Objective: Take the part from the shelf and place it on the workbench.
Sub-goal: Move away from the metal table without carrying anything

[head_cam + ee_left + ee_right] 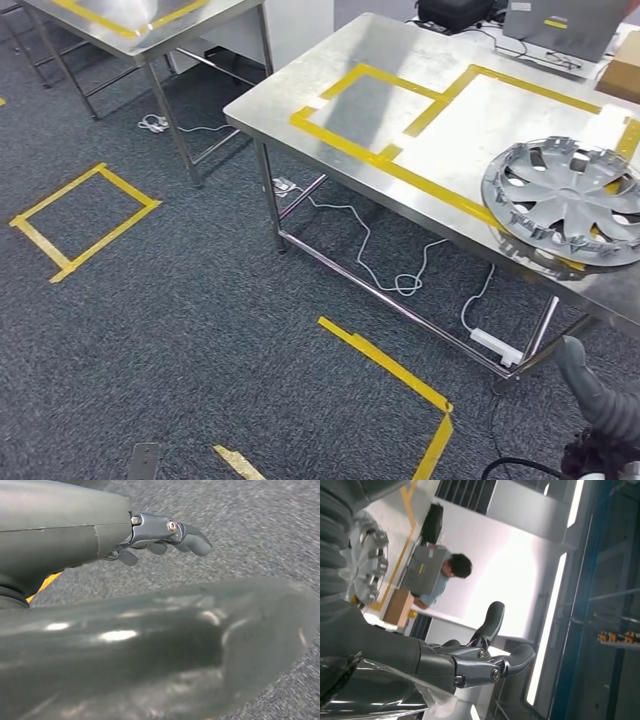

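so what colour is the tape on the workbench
Yellow tape, marking rectangles on the steel workbench; clearest in the head view.

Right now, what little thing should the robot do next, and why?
Probably just draw the right robot hand back and stop. The wheel cover already lies on the workbench, and that hand holds nothing, fingers apart. The left robot hand is empty too, above the carpet.

Grey robot hand (pixel 486 655) — silver screws, dark fingertips (pixel 522 656)

Counts: 1 silver wheel cover (pixel 567 200). 2 steel tables: near workbench (pixel 362 60), far table (pixel 219 22). 1 laptop (pixel 562 25). 1 cardboard box (pixel 623 72). 1 person (pixel 450 572). 1 power strip (pixel 496 345). 2 robot hands: left hand (pixel 166 535), right hand (pixel 490 655).
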`<action>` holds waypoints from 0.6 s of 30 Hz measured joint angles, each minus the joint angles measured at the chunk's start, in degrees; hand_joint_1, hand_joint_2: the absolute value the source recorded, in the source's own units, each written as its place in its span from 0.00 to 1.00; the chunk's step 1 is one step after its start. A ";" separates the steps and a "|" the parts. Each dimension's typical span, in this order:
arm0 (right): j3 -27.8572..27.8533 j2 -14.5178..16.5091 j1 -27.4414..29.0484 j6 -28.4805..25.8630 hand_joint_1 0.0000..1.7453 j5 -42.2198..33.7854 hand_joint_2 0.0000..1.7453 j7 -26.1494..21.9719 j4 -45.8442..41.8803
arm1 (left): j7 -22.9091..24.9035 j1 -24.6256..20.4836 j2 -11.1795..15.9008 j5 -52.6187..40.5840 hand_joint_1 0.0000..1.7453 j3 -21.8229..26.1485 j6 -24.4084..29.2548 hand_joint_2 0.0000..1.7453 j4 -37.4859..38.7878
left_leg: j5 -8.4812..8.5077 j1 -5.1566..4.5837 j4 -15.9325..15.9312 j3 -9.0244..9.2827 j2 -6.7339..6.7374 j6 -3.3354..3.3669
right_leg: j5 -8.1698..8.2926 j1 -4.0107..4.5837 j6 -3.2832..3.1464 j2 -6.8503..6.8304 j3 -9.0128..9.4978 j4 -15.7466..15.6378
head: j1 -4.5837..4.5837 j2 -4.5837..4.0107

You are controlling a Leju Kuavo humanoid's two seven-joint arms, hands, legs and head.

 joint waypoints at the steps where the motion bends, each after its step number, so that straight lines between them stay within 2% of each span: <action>1: 0.06 0.15 0.10 -0.02 0.00 -0.01 1.00 -0.03 -0.01 | -0.01 0.01 -0.02 0.02 0.00 0.05 0.00 0.00 0.00 | -0.98 0.12 2.93 -1.16 0.20 -0.17 | 0.00 0.03 -0.01 -0.78 -0.06 0.03 | 0.01 0.00; 2: 0.10 0.29 0.17 -0.03 0.00 -0.02 1.00 -0.04 -0.01 | -0.01 0.06 -0.03 0.07 0.00 0.15 0.00 0.00 0.00 | -0.88 0.20 3.91 -1.39 0.31 -0.25 | -0.01 0.06 0.00 -1.55 -0.09 0.05 | 0.00 0.00; 3: 0.13 0.42 0.20 -0.03 0.00 -0.03 1.00 -0.05 -0.01 | -0.01 0.10 -0.04 0.10 0.00 0.26 0.00 0.00 0.00 | 0.30 0.25 2.48 -0.46 0.48 -0.23 | -0.02 0.08 0.01 -2.25 -0.07 0.07 | 0.00 0.00; 4: 0.16 0.52 0.20 -0.03 0.00 -0.07 1.00 -0.08 -0.01 | -0.03 0.11 -0.03 0.11 0.00 0.36 0.00 0.00 0.00 | 2.19 0.24 -0.99 1.46 1.02 -0.08 | -0.06 0.11 0.07 -2.92 0.01 0.07 | 0.00 0.00; 5: 0.23 0.64 0.17 -0.03 0.00 -0.10 1.00 -0.12 -0.02 | -0.05 0.06 -0.02 0.11 0.00 0.44 0.01 0.00 0.00 | 3.91 0.12 -5.29 3.74 2.33 0.20 | -0.12 0.19 0.17 -3.56 0.11 0.08 | -0.01 0.00; 6: 0.31 0.72 0.14 -0.03 0.00 -0.13 1.00 -0.15 -0.01 | -0.07 -0.07 0.00 0.05 0.00 0.49 0.01 0.00 0.00 | 5.13 -0.10 -9.03 5.60 3.61 0.57 | -0.23 0.37 0.35 -4.14 0.15 0.17 | 0.00 0.00; 7: 0.40 0.79 0.02 -0.02 0.00 -0.22 1.00 -0.18 0.02 | -0.08 -0.21 0.02 -0.04 0.00 0.50 0.02 0.00 0.00 | 5.77 -0.31 -11.55 6.73 4.65 0.96 | -0.31 0.54 0.59 -4.72 0.15 0.25 | 0.04 0.00; 8: 0.53 0.88 -0.22 0.00 0.00 -0.46 1.00 -0.20 0.11 | -0.04 -0.33 0.03 -0.17 0.00 0.51 0.02 0.00 0.00 | 5.84 -0.52 -12.63 7.03 5.16 1.32 | -0.36 0.71 0.83 -5.30 0.12 0.31 | 0.06 0.00; 10: 0.90 1.03 -1.09 0.21 0.00 -1.32 1.00 -0.27 0.41 | 0.21 -0.42 0.12 -0.56 0.00 0.51 0.03 0.00 0.00 | 6.04 -0.59 -12.85 6.68 4.06 2.00 | -0.45 0.79 1.39 -6.44 0.12 0.30 | 0.07 0.00; 11: 1.15 1.09 -1.63 0.41 0.00 -1.82 1.00 -0.36 0.59 | 0.40 -0.44 0.20 -0.77 0.00 0.52 0.03 0.00 0.00 | 6.24 -0.50 -13.01 6.62 3.43 2.38 | -0.85 0.69 1.70 -5.97 -0.01 0.57 | 0.13 0.00; 12: 1.39 1.13 -2.14 0.68 0.00 -2.16 1.00 -0.56 0.75 | 0.62 -0.55 0.28 -1.03 0.00 0.52 0.03 0.00 0.00 | 6.48 -0.39 -13.18 6.59 2.77 2.78 | -1.85 0.55 1.98 -4.73 -0.55 1.78 | 0.26 0.00; 13: 1.65 1.15 -2.60 0.97 0.00 -2.38 1.00 -0.80 0.96 | 0.82 -0.75 0.32 -1.23 0.00 0.53 0.03 0.00 0.00 | 6.74 -0.25 -13.33 6.52 2.11 3.14 | -3.45 0.42 2.21 -3.02 -1.73 4.28 | 0.39 0.00; 14: 1.96 1.19 -3.01 1.28 0.00 -2.46 1.00 -1.07 1.20 | 0.97 -0.97 0.33 -1.45 0.00 0.54 0.03 0.00 0.00 | 6.90 -0.23 -13.34 6.33 1.41 3.39 | -5.39 0.31 2.36 -1.14 -3.45 7.94 | 0.55 0.00; 15: 2.35 1.22 -3.38 1.54 0.00 -2.36 1.00 -1.37 1.48 | 1.08 -1.19 0.34 -1.68 0.00 0.54 0.03 0.00 0.00 | 7.03 -0.25 -13.30 6.14 0.67 3.57 | -7.22 0.27 2.42 -0.04 -5.47 12.14 | 0.61 0.00; 16: 2.86 1.25 -3.67 1.75 0.00 -2.09 1.00 -1.65 1.79 | 1.11 -1.31 0.33 -1.84 0.00 0.53 0.03 0.00 0.00 | 7.13 -0.30 -13.26 6.00 -0.09 3.65 | -8.27 0.28 2.46 0.47 -7.21 15.56 | 0.61 0.00; 17: 3.44 1.28 -3.86 1.96 0.00 -1.72 1.00 -1.89 2.06 | 1.10 -1.34 0.34 -1.95 0.00 0.52 -0.02 0.00 0.00 | 7.18 -0.34 -13.19 5.92 -0.86 3.69 | -8.25 0.29 2.44 0.68 -8.17 17.24 | 0.60 0.00; 18: 4.07 1.28 -3.95 2.15 0.00 -1.29 1.00 -2.05 2.26 | 1.02 -1.34 0.37 -1.89 0.00 0.51 -0.21 0.00 0.00 | 7.21 -0.36 -13.09 5.89 -1.68 3.68 | -7.08 0.29 2.38 0.83 -8.12 16.73 | 0.58 0.00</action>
